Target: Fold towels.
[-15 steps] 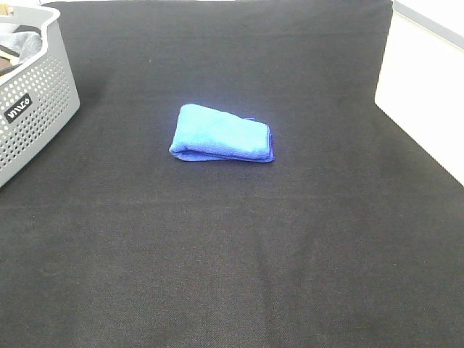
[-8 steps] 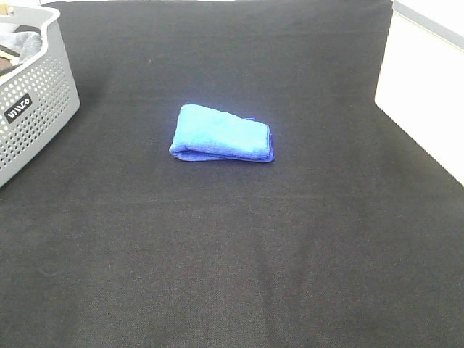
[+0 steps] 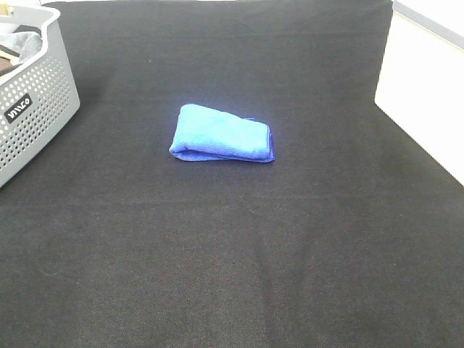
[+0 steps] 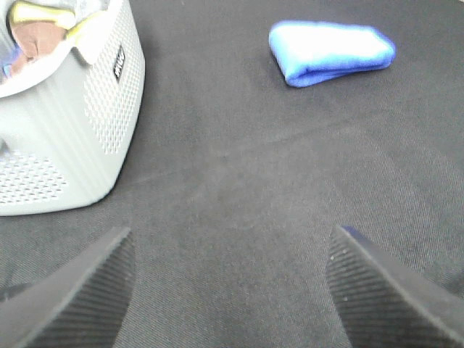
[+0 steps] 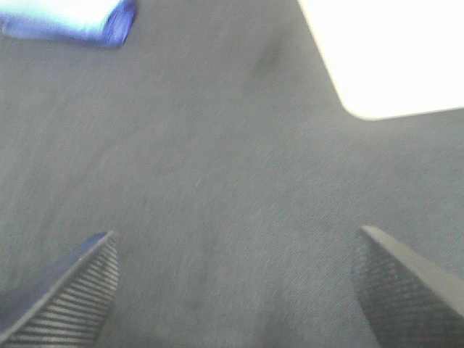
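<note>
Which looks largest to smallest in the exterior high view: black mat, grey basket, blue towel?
1. Black mat, filling most of the view.
2. Grey basket, though cut off by the picture's edge, so its full size is unsure.
3. Blue towel, a compact folded bundle.

Looked down from high at the black woven cloth table [image 3: 232, 239]; wrist views low, sharing folded royal-blue microfiber towel [image 3: 221, 134].

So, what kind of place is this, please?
Probably a robot test bench for laundry tasks, not a home. A black cloth-covered table holds one folded blue towel, a grey perforated basket and a large white box, and both wrist views show open grippers above it.
</note>
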